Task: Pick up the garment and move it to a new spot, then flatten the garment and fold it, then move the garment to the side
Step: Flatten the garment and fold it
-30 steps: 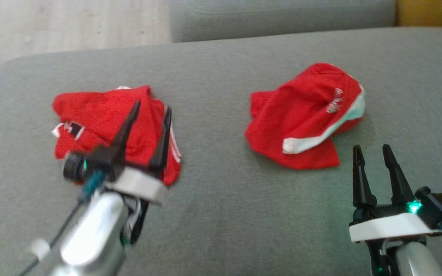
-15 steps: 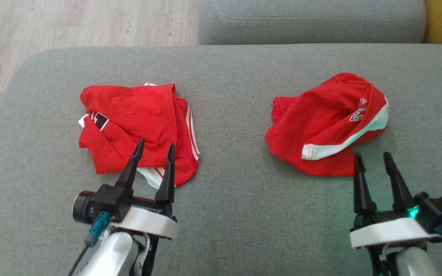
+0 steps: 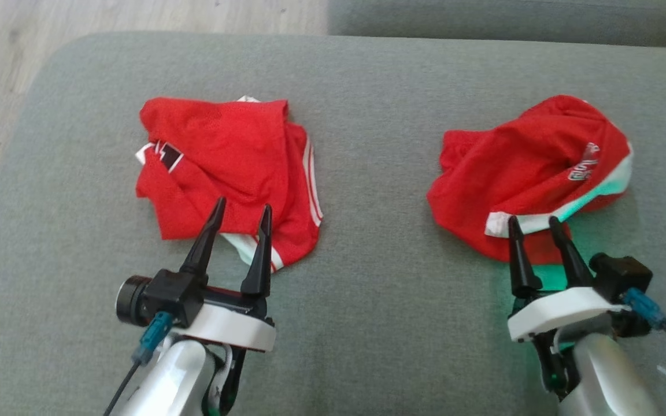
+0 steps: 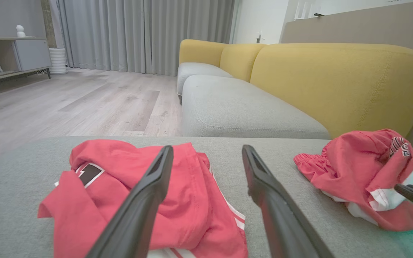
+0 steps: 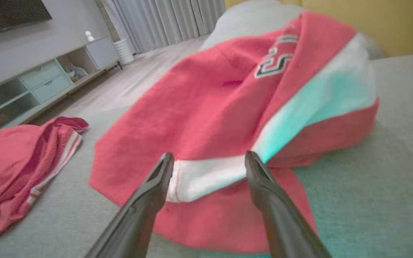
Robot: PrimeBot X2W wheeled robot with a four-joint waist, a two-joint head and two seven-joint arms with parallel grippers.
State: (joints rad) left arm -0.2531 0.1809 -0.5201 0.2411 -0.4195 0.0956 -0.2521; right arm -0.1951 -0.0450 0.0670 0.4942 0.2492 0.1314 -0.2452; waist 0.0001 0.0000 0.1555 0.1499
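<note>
Judging by the layout, the first step is in hand: the reach for the pick-up. The right gripper [image 3: 532,222] has its fingers [image 5: 145,204] spread wide and empty. The crumpled red garment [image 3: 529,167] lies on the grey cushion [image 3: 367,115] directly ahead of them, its white-banded near hem framed between the two tips; whether they touch cloth I cannot tell. The left gripper [image 3: 243,205] is likewise spread and empty, its tips over the near edge of a second red garment [image 3: 223,156], which lies flatter. Next, the right fingers probably need to push forward and down around the hem, then close on a thick fold before lifting.
</note>
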